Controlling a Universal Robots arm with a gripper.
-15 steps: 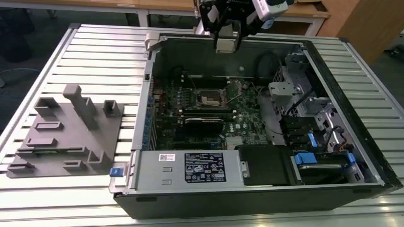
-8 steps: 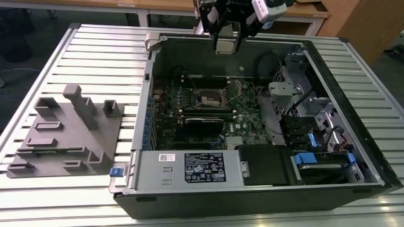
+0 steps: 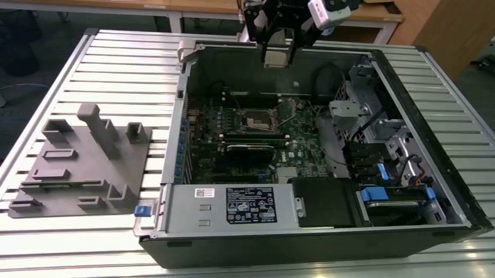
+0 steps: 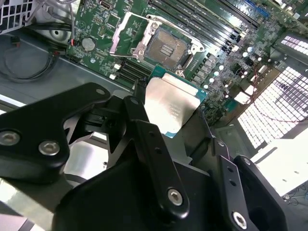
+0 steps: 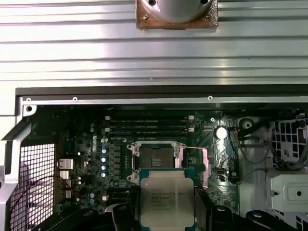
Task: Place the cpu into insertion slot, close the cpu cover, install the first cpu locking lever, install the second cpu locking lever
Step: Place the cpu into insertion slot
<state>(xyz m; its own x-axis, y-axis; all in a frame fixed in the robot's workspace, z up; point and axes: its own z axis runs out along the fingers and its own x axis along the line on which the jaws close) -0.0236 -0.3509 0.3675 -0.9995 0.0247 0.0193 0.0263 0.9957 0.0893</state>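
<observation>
Holding one cpu above the open case, with the socket unfilled.

One slatted bench carries one computer case lying on its side, so its single motherboard faces up for work from above. One grey fixture block sits on the bench at the exterior view's left, apart from the case. One pincer hangs in the upper middle of the exterior view, over the case's far wall. Its two fingers are clamped on opposite edges of the cpu, which leaves the metal top and the underside free. The chip is held flat, probably so it can go level into the socket. One cpu cover stands swung open beside the one bare insertion slot, leaving it clear. The cpu is in the air, not yet over that slot.
</observation>
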